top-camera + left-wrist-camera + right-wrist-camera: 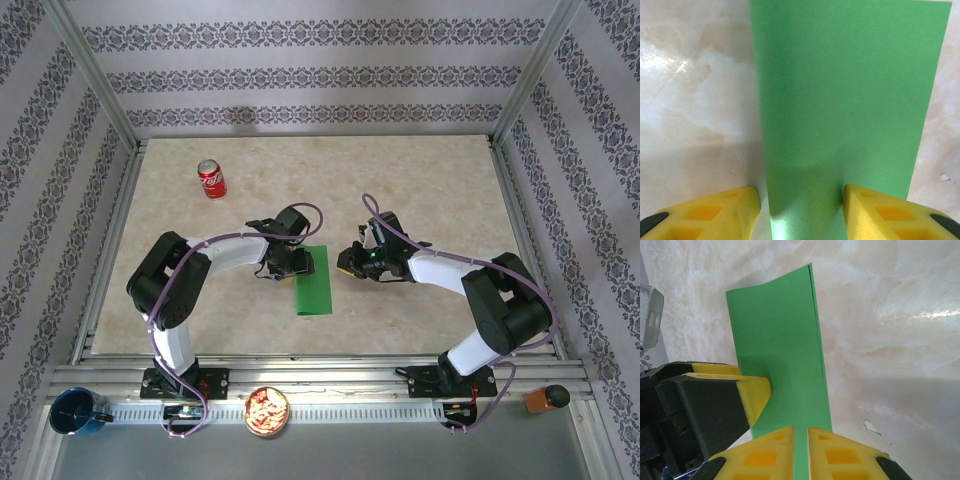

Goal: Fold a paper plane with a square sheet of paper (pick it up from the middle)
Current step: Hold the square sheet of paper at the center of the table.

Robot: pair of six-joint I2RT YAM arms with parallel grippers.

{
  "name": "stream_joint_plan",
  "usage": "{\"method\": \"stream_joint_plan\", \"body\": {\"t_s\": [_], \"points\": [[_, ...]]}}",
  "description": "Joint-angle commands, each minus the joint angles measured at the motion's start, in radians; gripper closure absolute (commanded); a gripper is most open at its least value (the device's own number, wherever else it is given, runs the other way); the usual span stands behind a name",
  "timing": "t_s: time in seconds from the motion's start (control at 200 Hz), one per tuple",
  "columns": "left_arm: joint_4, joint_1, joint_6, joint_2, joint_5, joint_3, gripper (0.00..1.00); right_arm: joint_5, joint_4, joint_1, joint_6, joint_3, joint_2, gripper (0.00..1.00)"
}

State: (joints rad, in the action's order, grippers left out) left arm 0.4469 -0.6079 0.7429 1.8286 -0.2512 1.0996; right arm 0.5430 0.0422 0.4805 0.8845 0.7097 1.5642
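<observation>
your right end effector [801,442] is clamped on the edge of the square sheet of paper [313,285]; your left end effector [801,197] stands open over it.

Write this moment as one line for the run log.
green paper: folded to narrow rectangle, on table | left gripper: open, above paper | right gripper: almost shut over paper, grip unclear

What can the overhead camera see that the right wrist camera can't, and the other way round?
Overhead adds the wider scene: a red soda can at the table's far left, and a blue cup and a round bowl on the near rail. The right wrist view adds close detail: the right gripper nearly closed over the green paper, whose right edge looks doubled. Both show that paper on the marble table, with the left gripper over it.
</observation>
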Motion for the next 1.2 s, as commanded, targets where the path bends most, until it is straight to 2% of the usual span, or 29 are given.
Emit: {"method": "stream_joint_plan", "body": {"t_s": [0.0, 0.495, 0.605, 0.764, 1.194], "points": [[-0.020, -0.006, -0.037, 0.093, 0.039, -0.021, 0.49, 0.006, 0.007, 0.003, -0.007, 0.014, -0.003, 0.83], [-0.038, -0.006, -0.018, 0.108, 0.032, -0.028, 0.49, 0.018, 0.022, 0.002, -0.002, 0.007, 0.014, 0.83], [-0.037, -0.006, -0.018, 0.109, 0.029, -0.029, 0.49, 0.039, 0.030, 0.006, -0.005, 0.012, 0.025, 0.88], [-0.036, -0.006, -0.020, 0.108, 0.028, -0.030, 0.49, 0.049, 0.021, 0.024, -0.028, 0.033, 0.056, 1.00], [-0.054, -0.006, 0.009, 0.117, 0.018, -0.029, 0.48, 0.015, 0.009, 0.036, -0.030, 0.036, 0.074, 1.00]]}}
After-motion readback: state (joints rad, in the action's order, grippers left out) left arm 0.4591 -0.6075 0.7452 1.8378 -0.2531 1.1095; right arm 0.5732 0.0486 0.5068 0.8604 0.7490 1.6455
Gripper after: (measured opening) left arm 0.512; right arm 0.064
